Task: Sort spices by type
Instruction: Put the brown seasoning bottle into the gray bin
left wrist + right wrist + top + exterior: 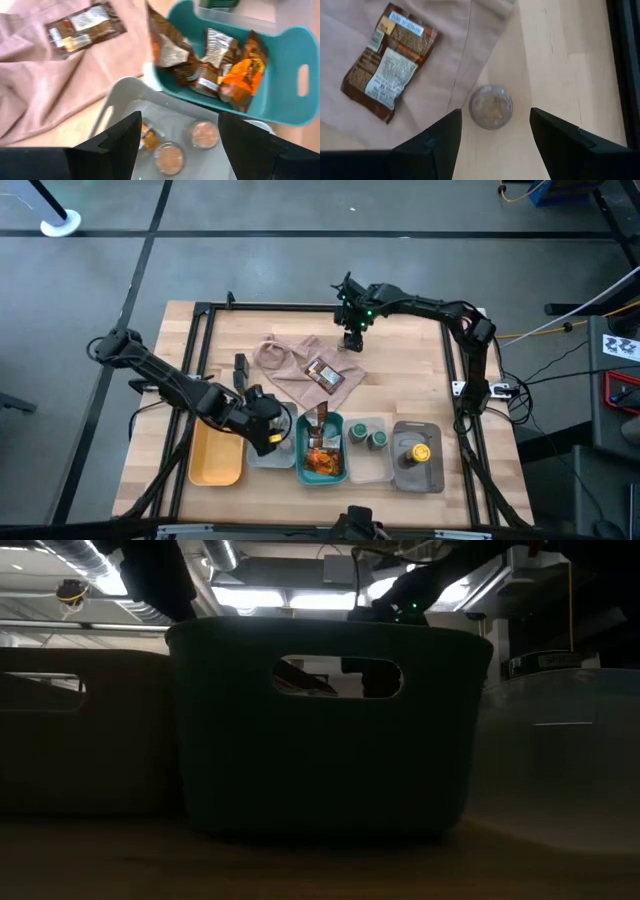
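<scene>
Pink cloth (395, 30) borders a jar (490, 107) under the partly open, empty right gripper (495, 132); the left gripper (180, 145) gapes empty above the grey tray (125, 90)

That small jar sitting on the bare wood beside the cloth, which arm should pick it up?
Right. The right gripper hovers open directly over the jar; the left gripper is above the grey tray.

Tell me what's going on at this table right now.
Two robot arms are sorting spices into trays. The right gripper hovers open over a small round clear-lidded jar on the bare wood beside the beige-pink cloth, where one flat brown packet lies. The left gripper is open above the grey tray holding tan-lidded jars. Other packets fill the teal tray.
</scene>
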Robot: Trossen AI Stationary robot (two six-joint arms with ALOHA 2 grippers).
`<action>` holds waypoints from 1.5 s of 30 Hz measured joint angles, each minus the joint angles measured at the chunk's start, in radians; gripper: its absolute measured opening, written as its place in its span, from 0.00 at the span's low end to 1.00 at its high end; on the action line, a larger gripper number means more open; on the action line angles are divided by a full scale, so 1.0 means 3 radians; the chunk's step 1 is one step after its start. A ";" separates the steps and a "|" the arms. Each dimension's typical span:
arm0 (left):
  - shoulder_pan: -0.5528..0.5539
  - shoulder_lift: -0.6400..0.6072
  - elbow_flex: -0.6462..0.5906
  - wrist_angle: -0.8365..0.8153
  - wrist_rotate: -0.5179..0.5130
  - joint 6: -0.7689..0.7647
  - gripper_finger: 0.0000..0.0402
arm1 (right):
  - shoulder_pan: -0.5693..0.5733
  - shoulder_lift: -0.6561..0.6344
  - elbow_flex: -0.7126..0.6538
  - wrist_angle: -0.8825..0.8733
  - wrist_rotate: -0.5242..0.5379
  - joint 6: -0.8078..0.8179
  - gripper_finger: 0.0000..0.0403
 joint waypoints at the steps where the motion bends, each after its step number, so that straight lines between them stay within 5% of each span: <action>1: 0.0011 -0.0033 -0.0018 -0.0021 -0.0003 0.0003 0.61 | 0.0010 0.0000 -0.0033 0.0065 0.0000 0.0000 0.58; 12: 0.0033 -0.0128 -0.0125 -0.0198 -0.0004 0.0069 0.61 | 0.0134 0.0000 -0.0353 0.0594 0.0230 0.0014 0.58; 35: 0.0032 -0.0127 -0.0125 -0.0187 0.0001 0.0143 0.61 | 0.0123 0.0351 -0.0363 0.0640 0.0294 0.0241 0.58; 45: 0.0032 -0.0144 -0.0125 -0.0202 0.0006 0.0167 0.61 | 0.0137 0.0348 -0.0338 0.0724 0.0282 0.0261 0.48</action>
